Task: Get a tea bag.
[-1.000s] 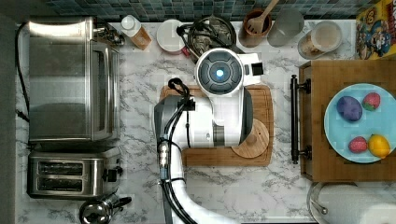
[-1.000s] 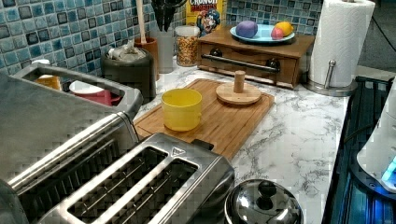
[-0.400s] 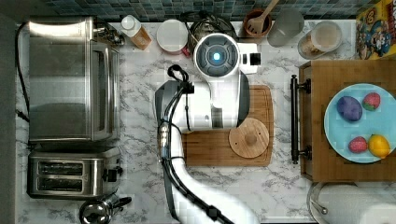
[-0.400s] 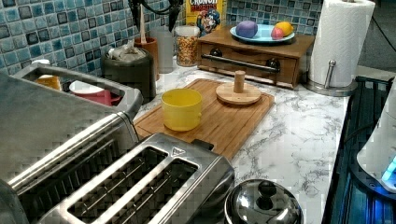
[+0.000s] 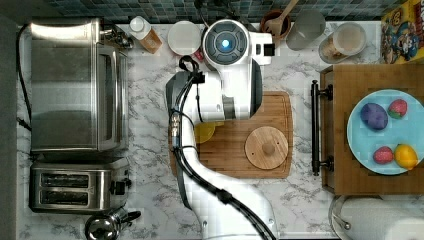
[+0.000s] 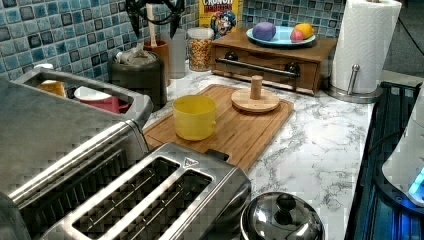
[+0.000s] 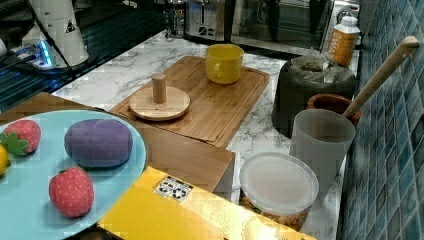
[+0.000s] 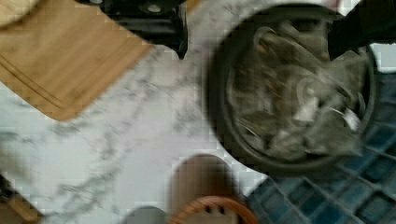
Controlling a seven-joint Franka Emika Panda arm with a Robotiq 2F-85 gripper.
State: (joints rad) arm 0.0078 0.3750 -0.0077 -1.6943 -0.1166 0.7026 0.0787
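The dark canister [image 7: 310, 90] of tea bags [image 8: 299, 93] stood on the marble surface [image 5: 150, 100] against the tiled wall, just beyond the far edge of the wooden board [image 6: 235, 125] in the left view. In the right view it sat between the yellow mug [image 7: 224, 62] and the terracotta pot [image 7: 332, 103]. The arm [image 5: 227, 65] hung over it in the top view. The jaws [image 6: 152, 22] hovered above the canister; they stood wide open.

overhead, two side views, wrist close-up
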